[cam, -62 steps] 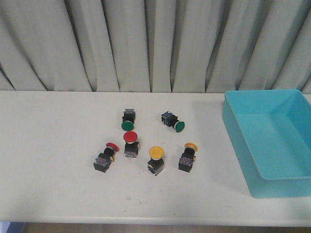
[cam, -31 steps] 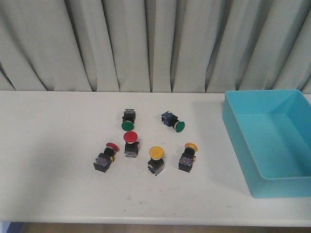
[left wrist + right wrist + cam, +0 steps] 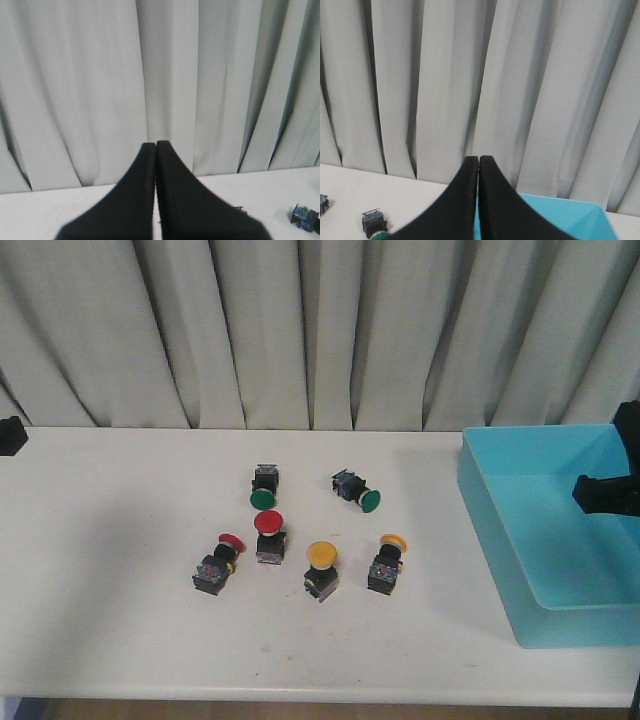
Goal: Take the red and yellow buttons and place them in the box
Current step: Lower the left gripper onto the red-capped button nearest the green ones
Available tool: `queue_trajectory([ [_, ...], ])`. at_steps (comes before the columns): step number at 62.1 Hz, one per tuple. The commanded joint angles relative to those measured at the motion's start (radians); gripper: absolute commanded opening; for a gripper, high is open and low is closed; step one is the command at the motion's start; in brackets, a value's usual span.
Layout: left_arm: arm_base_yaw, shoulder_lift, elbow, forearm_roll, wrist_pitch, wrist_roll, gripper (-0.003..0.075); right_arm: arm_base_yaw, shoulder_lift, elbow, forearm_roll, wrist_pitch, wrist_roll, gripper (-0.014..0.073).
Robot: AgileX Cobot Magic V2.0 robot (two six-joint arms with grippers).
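Two red buttons (image 3: 268, 533) (image 3: 218, 562) and two yellow buttons (image 3: 320, 568) (image 3: 387, 560) lie in a loose row mid-table. The turquoise box (image 3: 500, 540) stands at the right with nothing inside it. My left gripper (image 3: 155, 146) is shut and empty; a black bit of it (image 3: 10, 435) shows at the far left edge, well away from the buttons. My right gripper (image 3: 478, 159) is also shut and empty, its black tip (image 3: 605, 492) hovering over the box (image 3: 560, 215) at the right edge.
Two green-capped switches (image 3: 264, 485) (image 3: 357, 490) lie just behind the row; one shows in the right wrist view (image 3: 374, 225). Grey curtains hang close behind the white table (image 3: 120, 540).
Both arms have come into the front view: the left at the far left edge, the right over the box. The buttons have not moved.
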Motion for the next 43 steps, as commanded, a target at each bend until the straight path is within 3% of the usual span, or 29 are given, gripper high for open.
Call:
queue_trajectory([
  [1,-0.005,-0.010,-0.038,-0.011,-0.099,-0.008,-0.0003,-0.004,-0.020,-0.036,0.030,-0.068,0.028,-0.0003],
  [11,-0.012,-0.010,-0.038,-0.011,-0.124,-0.008,-0.0003,-0.004,-0.020,-0.047,0.027,-0.045,0.068,-0.0001],
  [25,-0.108,-0.005,-0.057,-0.001,-0.099,-0.007,0.0031,-0.004,-0.020,-0.227,0.026,0.404,0.066,0.0059],
  [34,-0.195,0.009,-0.179,-0.001,0.093,-0.007,0.0087,-0.004,-0.020,-0.342,0.028,0.547,0.066,0.0196],
  [43,-0.277,0.086,-0.358,-0.001,0.349,-0.003,0.0192,-0.004,-0.020,-0.362,0.025,0.537,0.066,0.0377],
])
